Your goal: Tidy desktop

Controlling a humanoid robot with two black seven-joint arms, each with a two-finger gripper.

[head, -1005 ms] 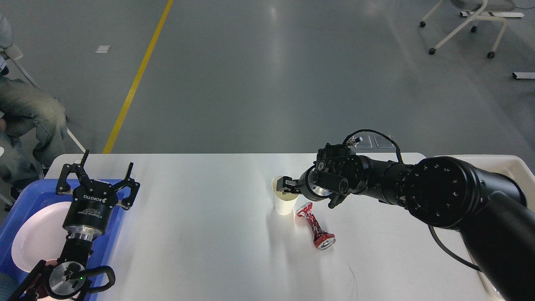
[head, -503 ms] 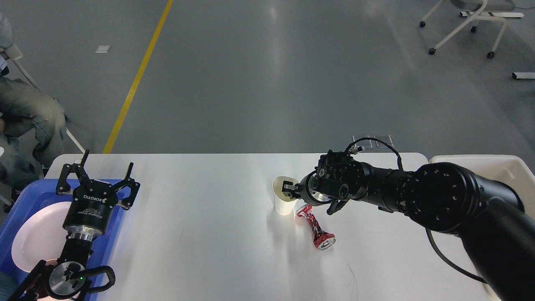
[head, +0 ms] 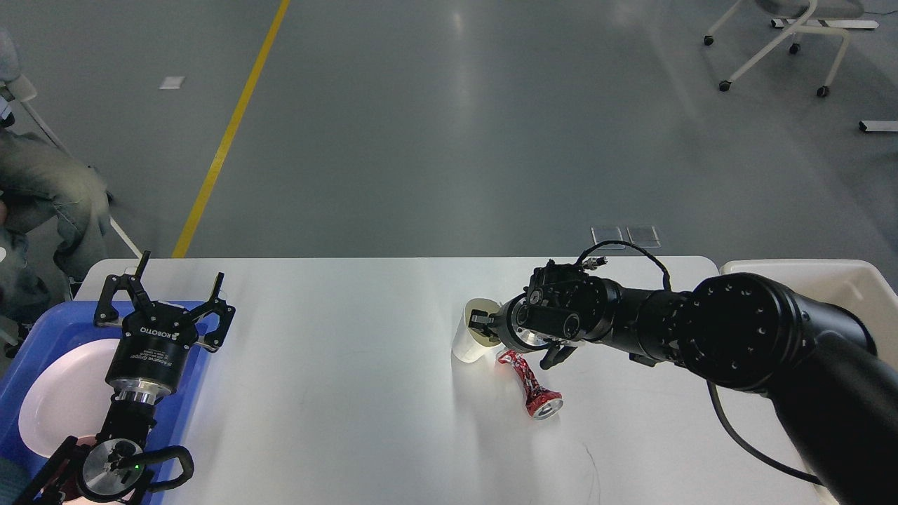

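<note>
The left gripper (head: 163,294) hovered over the left side of the desktop (head: 337,393), its two fingers spread wide and holding nothing. Beneath it, a blue tray (head: 28,351) overlapped that side, with a white plate (head: 63,400) lying in it. The desktop itself filled the lower part of the view, a broad white surface running from the tray on the left to a cream bin (head: 849,280) at its right edge. Right of centre lay a crushed red can (head: 530,386), on its side, its open end turned toward the near edge. Just beyond the can stood a cream paper cup (head: 468,337), tilted, its mouth leaning toward the right. The right gripper (head: 484,324) had one finger inside the cup's mouth; the other finger was hidden, so whether it pinched the rim could not be told. A chair (head: 779,42) stood on the grey floor well beyond the far-right corner.
</note>
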